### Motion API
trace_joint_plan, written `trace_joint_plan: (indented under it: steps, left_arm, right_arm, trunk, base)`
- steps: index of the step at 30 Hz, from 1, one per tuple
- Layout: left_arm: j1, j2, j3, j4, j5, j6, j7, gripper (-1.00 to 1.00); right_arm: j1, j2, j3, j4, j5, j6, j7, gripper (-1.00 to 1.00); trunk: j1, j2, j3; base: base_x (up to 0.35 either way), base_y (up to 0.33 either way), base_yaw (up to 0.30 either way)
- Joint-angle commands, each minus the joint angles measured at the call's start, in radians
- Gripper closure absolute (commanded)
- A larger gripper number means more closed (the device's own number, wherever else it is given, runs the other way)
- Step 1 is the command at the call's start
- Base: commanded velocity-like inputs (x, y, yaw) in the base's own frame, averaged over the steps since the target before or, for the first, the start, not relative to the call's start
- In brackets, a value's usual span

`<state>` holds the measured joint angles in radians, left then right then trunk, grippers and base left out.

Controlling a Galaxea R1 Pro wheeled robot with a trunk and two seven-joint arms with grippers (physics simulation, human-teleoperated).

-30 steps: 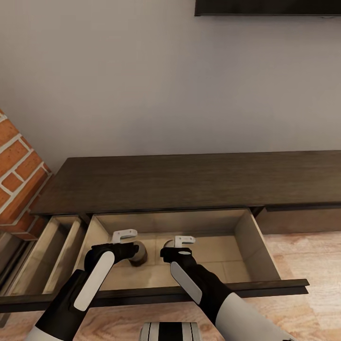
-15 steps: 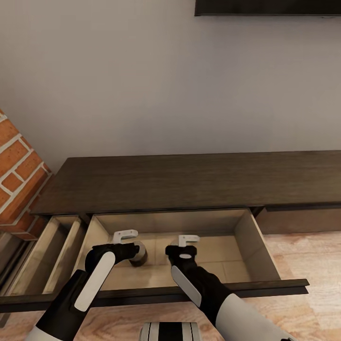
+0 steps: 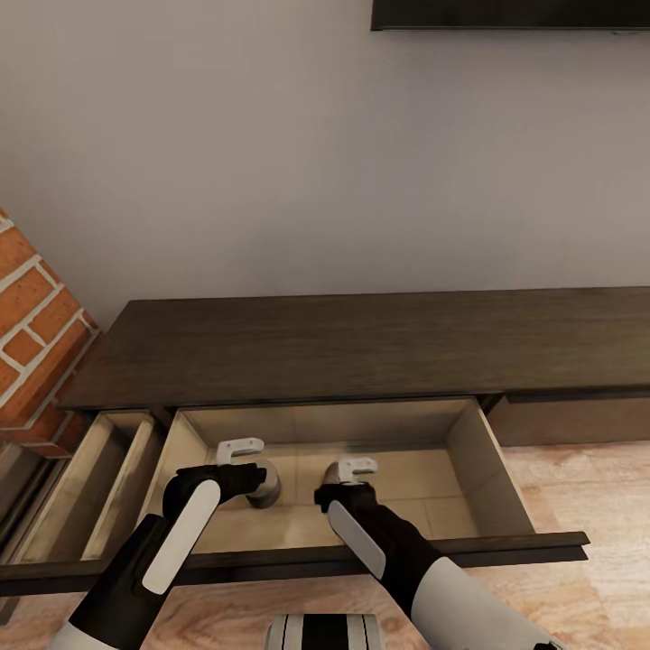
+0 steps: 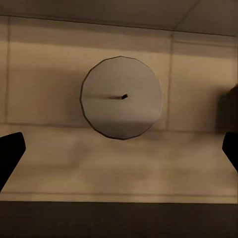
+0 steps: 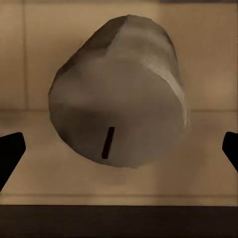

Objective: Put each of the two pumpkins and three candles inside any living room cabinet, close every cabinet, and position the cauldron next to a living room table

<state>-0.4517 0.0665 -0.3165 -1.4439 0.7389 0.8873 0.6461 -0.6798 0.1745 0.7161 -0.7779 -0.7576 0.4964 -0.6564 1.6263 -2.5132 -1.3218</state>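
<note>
The dark brown cabinet (image 3: 361,348) has its middle drawer (image 3: 476,451) pulled out, showing a pale beige inside. Two candles are in it. One pale grey candle (image 3: 264,485) stands upright on the drawer floor, and the left wrist view shows its round top and wick (image 4: 121,96). My left gripper (image 3: 239,448) hovers just above it, open, its dark fingertips (image 4: 10,153) wide apart. The other candle (image 5: 121,94) is tilted, wick end toward the right wrist camera, and shows partly in the head view (image 3: 328,471). My right gripper (image 3: 356,468) is open over it, not touching.
A second drawer (image 3: 99,469) stands open to the left, next to a red brick wall (image 3: 36,325). The middle drawer's dark front panel (image 3: 506,546) juts out over the wooden floor (image 3: 578,506). A dark screen (image 3: 506,13) hangs on the wall above.
My right gripper has drawn back slightly toward the drawer's front. The left arm and its candle have not moved.
</note>
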Motion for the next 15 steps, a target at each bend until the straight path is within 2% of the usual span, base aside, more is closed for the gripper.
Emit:
trace_joint_plan:
  steps: [1, 8, 13, 15]
  left_arm:
    - [-0.001, 0.001, -0.002, -0.001, 0.01, 0.001, 0.01, -1.0]
    - [-0.001, 0.001, -0.003, -0.001, 0.01, 0.001, 0.01, -1.0]
    - [-0.001, 0.001, -0.003, -0.001, 0.01, 0.001, 0.01, -1.0]
    - [-0.001, 0.001, -0.002, -0.001, 0.01, 0.001, 0.01, -1.0]
  right_arm:
    - [-0.001, 0.0, 0.002, -0.001, -0.008, 0.003, -0.008, -1.0]
    - [-0.001, 0.0, 0.01, -0.008, 0.01, -0.103, -0.011, -1.0]
    - [-0.001, 0.0, 0.011, -0.008, 0.012, -0.112, -0.011, -1.0]
    - [-0.001, 0.0, 0.011, -0.007, 0.011, -0.112, -0.011, -1.0]
  trunk:
    - [0.0, 0.0, -0.001]
    - [0.0, 0.0, -0.001]
    - [0.0, 0.0, -0.001]
    - [-0.001, 0.0, 0.007]
  base:
    - [0.0, 0.0, 0.0]
    - [0.0, 0.0, 0.0]
    - [0.0, 0.0, 0.0]
    - [0.0, 0.0, 0.0]
